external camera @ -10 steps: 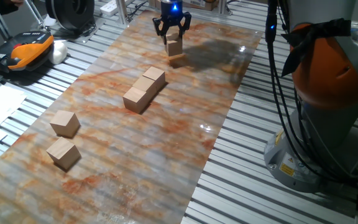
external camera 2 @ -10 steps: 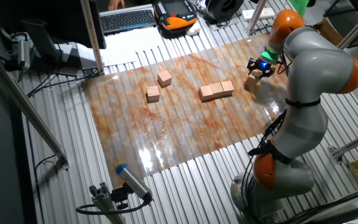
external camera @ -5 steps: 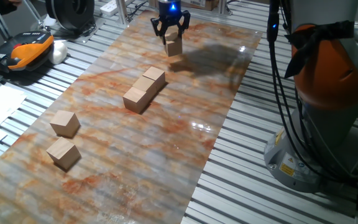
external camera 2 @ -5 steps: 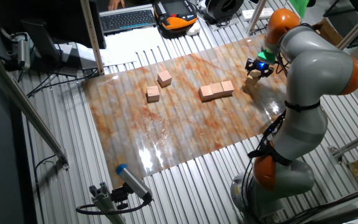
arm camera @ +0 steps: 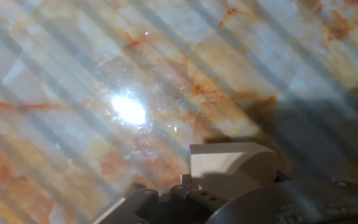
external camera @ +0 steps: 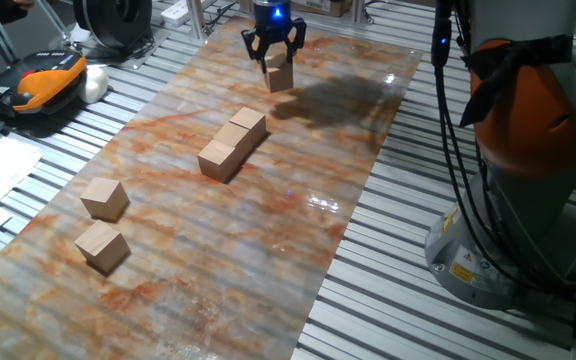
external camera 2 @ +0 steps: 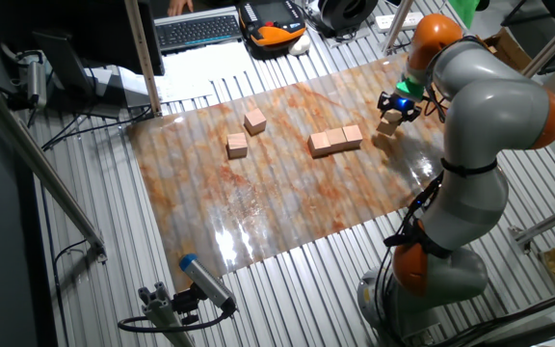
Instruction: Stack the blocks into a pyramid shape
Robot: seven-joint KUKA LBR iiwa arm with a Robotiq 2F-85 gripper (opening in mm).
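The gripper (external camera: 274, 52) pinches one tan wooden block (external camera: 278, 73) between its fingers, held just above the marbled mat (external camera: 298, 240) at its far end. Nearer than that block, three blocks (external camera: 232, 145) touch in a row mid-mat; two more (external camera: 102, 221) sit apart beyond them, toward the mat's near end

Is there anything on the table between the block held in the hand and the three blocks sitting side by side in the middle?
Nothing visible. The hand holds a block at the far end, and only bare table lies between it and the row of three blocks.
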